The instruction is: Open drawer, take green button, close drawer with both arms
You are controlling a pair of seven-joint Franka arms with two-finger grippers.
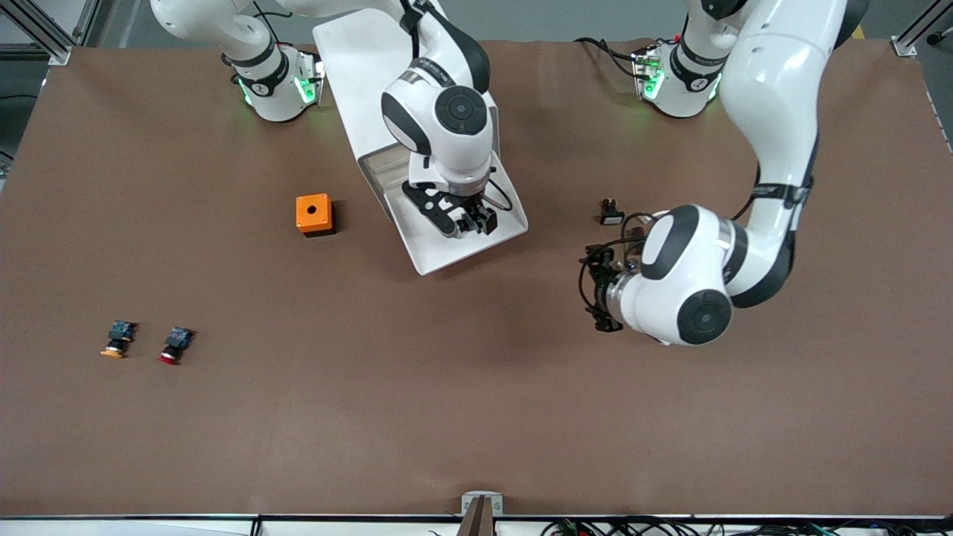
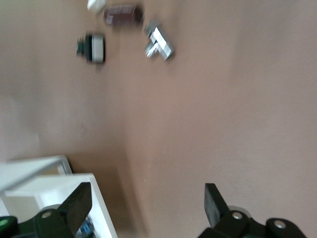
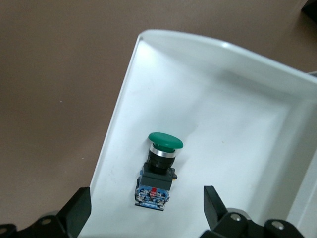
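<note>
The drawer (image 1: 435, 260) stands pulled out of the white cabinet (image 1: 357, 67) toward the front camera. The green-capped button (image 3: 159, 168) lies on its side on the drawer's white floor (image 3: 223, 129); in the front view the right hand hides it. My right gripper (image 1: 476, 222) hangs open well above the button (image 3: 146, 208), not touching. My left gripper (image 1: 593, 290) is open and holds nothing (image 2: 146, 203). It is over bare table beside the drawer's corner (image 2: 54, 191), toward the left arm's end.
An orange box (image 1: 313, 214) with a round hole sits beside the drawer toward the right arm's end. Nearer the front camera lie an orange-capped button (image 1: 115, 340) and a red-capped one (image 1: 173, 346). Small loose parts (image 1: 611, 214) (image 2: 92, 48) lie by the left arm.
</note>
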